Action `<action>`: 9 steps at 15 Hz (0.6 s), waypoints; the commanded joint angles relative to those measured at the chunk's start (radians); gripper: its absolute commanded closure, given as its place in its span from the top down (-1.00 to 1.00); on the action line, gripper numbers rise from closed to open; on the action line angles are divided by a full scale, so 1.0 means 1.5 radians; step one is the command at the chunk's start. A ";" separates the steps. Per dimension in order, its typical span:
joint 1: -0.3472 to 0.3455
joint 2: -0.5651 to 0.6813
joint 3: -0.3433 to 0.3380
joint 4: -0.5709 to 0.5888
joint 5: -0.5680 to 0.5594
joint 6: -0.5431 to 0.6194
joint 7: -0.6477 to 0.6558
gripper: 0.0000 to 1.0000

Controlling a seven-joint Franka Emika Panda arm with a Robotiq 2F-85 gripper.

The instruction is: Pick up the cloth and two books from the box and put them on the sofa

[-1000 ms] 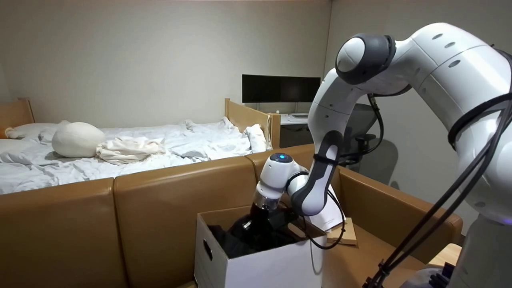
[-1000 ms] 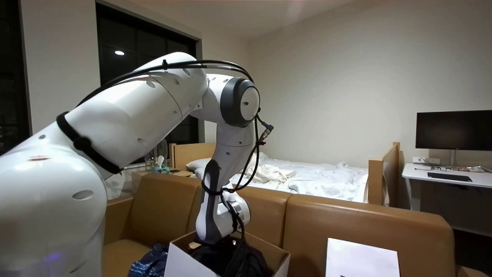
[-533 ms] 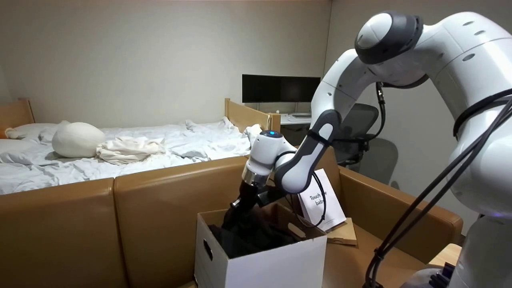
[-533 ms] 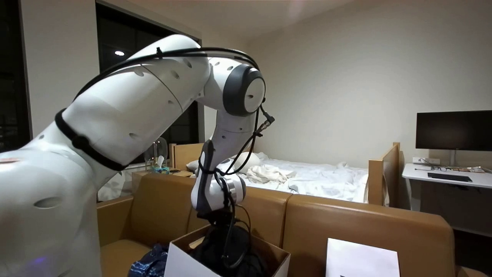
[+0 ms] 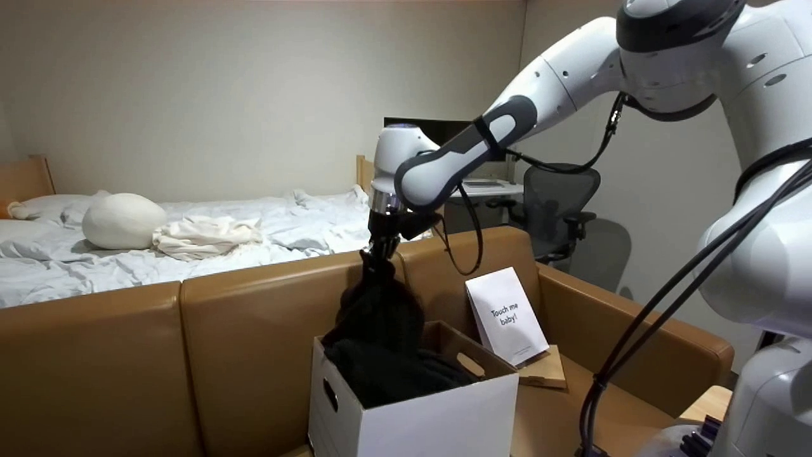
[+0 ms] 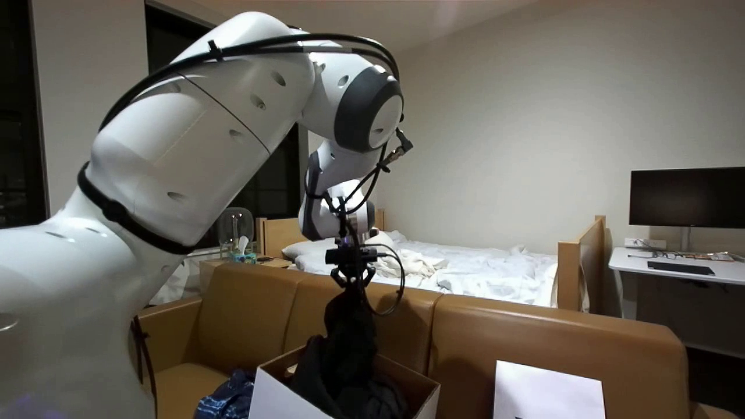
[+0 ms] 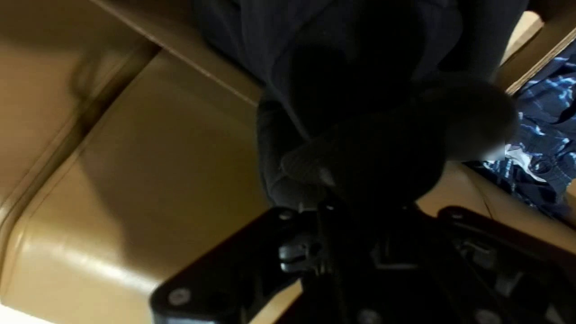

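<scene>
Up it comes! Since half a second ago my claw (image 5: 379, 252) has risen well above the white cardboard box (image 5: 438, 419), drawing the black cloth (image 5: 384, 317) into a tall hanging bunch. I've got it, too: clamped firmly on the gathered top, dark folds filling much of the wrist view right at my tips. Down below, the rest of the cloth lies heaped inside the box, hiding what is underneath.

Just beside the box, on the seat of the brown sofa (image 5: 285, 330), there's a crumpled blue patterned fabric (image 6: 230, 398). On the box's other side, a white panel (image 5: 507, 304) printed "Touch me baby!" stands tilted, its foot at a flat tan box (image 5: 544, 373); whether either is a book, I can't tell.

Past the backrest now: a white-sheeted bed (image 6: 500, 270), with a rounded white cushion (image 5: 124, 222) and a rumpled cream cloth (image 5: 206, 238) next to it. Farther out, a mesh desk chair (image 5: 561, 193) near a white desk (image 6: 722, 269), a black monitor (image 6: 687, 198) above it.
</scene>
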 commanded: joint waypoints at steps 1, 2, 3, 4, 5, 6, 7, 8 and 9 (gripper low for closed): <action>0.107 -0.093 -0.109 0.083 0.155 -0.026 -0.160 -0.93; 0.145 -0.106 -0.156 0.106 0.195 -0.024 -0.202 -0.93; 0.190 -0.119 -0.207 0.131 0.232 -0.023 -0.234 -0.93; 0.240 -0.128 -0.258 0.155 0.266 -0.028 -0.261 -0.93; 0.279 -0.136 -0.304 0.175 0.298 -0.035 -0.288 -0.93; 0.318 -0.142 -0.348 0.192 0.319 -0.045 -0.306 -0.93; 0.354 -0.147 -0.390 0.209 0.337 -0.062 -0.323 -0.93; 0.383 -0.148 -0.425 0.228 0.344 -0.076 -0.332 -0.93; 0.407 -0.145 -0.458 0.248 0.345 -0.084 -0.335 -0.93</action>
